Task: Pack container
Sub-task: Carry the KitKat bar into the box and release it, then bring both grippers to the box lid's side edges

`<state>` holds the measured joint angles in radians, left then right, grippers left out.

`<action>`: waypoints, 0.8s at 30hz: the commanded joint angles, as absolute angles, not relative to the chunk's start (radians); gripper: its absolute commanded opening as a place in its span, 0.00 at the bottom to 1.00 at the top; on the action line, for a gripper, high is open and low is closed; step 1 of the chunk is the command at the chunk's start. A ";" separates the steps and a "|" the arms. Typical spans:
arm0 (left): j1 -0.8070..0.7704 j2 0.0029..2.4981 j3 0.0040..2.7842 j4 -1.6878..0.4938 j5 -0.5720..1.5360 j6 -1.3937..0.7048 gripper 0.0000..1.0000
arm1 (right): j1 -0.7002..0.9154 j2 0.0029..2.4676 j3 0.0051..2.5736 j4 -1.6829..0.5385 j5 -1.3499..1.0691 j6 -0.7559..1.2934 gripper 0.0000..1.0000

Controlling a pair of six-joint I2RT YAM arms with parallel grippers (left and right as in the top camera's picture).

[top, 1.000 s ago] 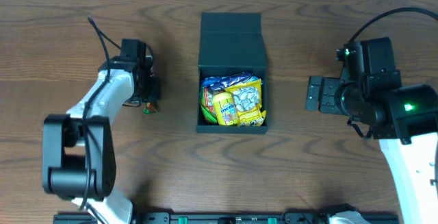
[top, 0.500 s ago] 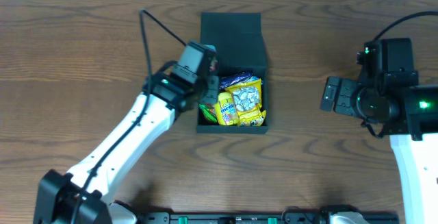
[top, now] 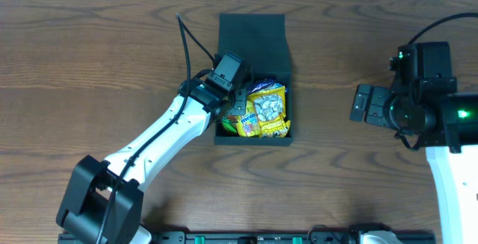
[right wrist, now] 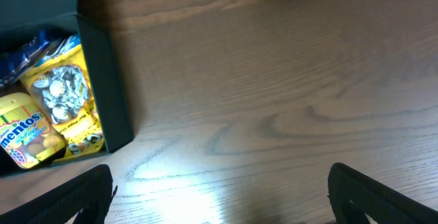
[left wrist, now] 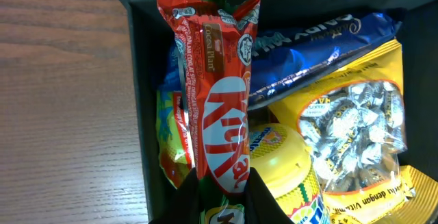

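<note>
The dark teal-green container (top: 254, 42) stands open at the table's middle, lid flap lying back. It holds a yellow candy bag (top: 267, 110), a yellow Mentos tub (left wrist: 287, 162) and a blue packet (left wrist: 308, 49). My left gripper (top: 237, 98) is over the container's left side, shut on a red KitKat bar (left wrist: 215, 107) that hangs above the snacks. The container's wall also shows in the left wrist view (left wrist: 137, 80) and in the right wrist view (right wrist: 109, 94). My right gripper (top: 366, 104) is open and empty over bare table to the right; its fingers frame the right wrist view (right wrist: 219, 196).
The wooden table (top: 89, 50) spreads around the container. The right arm's body (top: 441, 124) stands at the right edge. A black rail (top: 246, 237) runs along the front edge.
My left arm has swung from the far left of the table to the container, carrying the KitKat bar over its left side. The right gripper drew slightly right, then held still.
</note>
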<state>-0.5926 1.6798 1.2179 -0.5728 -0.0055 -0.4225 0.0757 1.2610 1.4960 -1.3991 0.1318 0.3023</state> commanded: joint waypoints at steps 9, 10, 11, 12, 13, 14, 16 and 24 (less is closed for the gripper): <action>-0.588 1.676 1.206 -0.594 0.002 -0.415 0.79 | 0.068 1.247 1.503 -1.403 0.145 0.290 0.99; -0.587 1.669 1.207 -0.593 0.015 -0.402 0.79 | 0.068 1.247 1.503 -1.403 0.145 0.290 0.99; -0.584 1.655 1.211 -0.593 0.019 -0.388 0.79 | 0.068 1.247 1.503 -1.402 0.145 0.290 0.99; -0.580 1.637 1.215 -0.593 0.019 -0.381 0.78 | 0.068 1.247 1.503 -1.402 0.146 0.290 0.99; -0.574 1.614 1.217 -0.590 0.019 -0.364 0.78 | 0.068 1.247 1.503 -1.398 0.146 0.289 0.99; -0.566 1.591 1.219 -0.590 0.019 -0.345 0.76 | 0.068 1.247 1.500 -1.390 0.145 0.290 0.99; -0.539 1.536 1.219 -0.587 0.018 -0.312 0.44 | 0.068 1.248 1.482 -1.362 0.132 0.289 0.98; -0.373 1.472 1.219 -0.593 0.036 -0.260 0.06 | 0.068 1.270 1.208 -1.039 -0.096 0.259 0.01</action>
